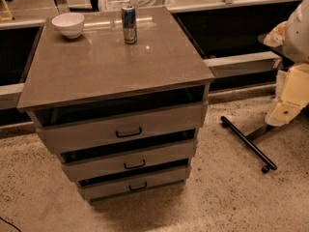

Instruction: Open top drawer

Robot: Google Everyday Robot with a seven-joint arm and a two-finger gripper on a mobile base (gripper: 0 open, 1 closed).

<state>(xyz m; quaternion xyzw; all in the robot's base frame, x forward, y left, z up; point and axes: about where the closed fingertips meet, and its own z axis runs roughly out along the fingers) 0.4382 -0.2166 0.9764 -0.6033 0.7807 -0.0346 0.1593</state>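
At about three o'clock, hard against the right edge of the view, the pale gripper (pixel 289 98) is seen above the speckled floor (pixel 227 197), well apart from the cabinet; whether it is open or closed cannot be told. The top drawer (pixel 164 121) is found just below the centre of the view, directly under the grey countertop (pixel 106 66), and its wide front is fitted with a small black loop handle (pixel 129 132) at its middle. A dark gap is shown between the countertop and the drawer front, yet no interior is exposed, so the drawer is judged to be shut or nearly so. Toward six o'clock from it, the middle drawer (pixel 159 157) and the bottom drawer (pixel 159 179) are stacked, each with a like handle. On the countertop a white bowl (pixel 68 24) is placed at eleven o'clock and a drink can (pixel 129 24) at twelve. A black wheeled bar (pixel 248 144) is laid on the floor at four o'clock, between cabinet and gripper. The step in hand is judged to be the approach, since the handle is untouched. For the next move, the gripper would have to be carried toward nine o'clock, brought level with the uppermost handle, closed on the loop, and drawn straight out from the cabinet face.
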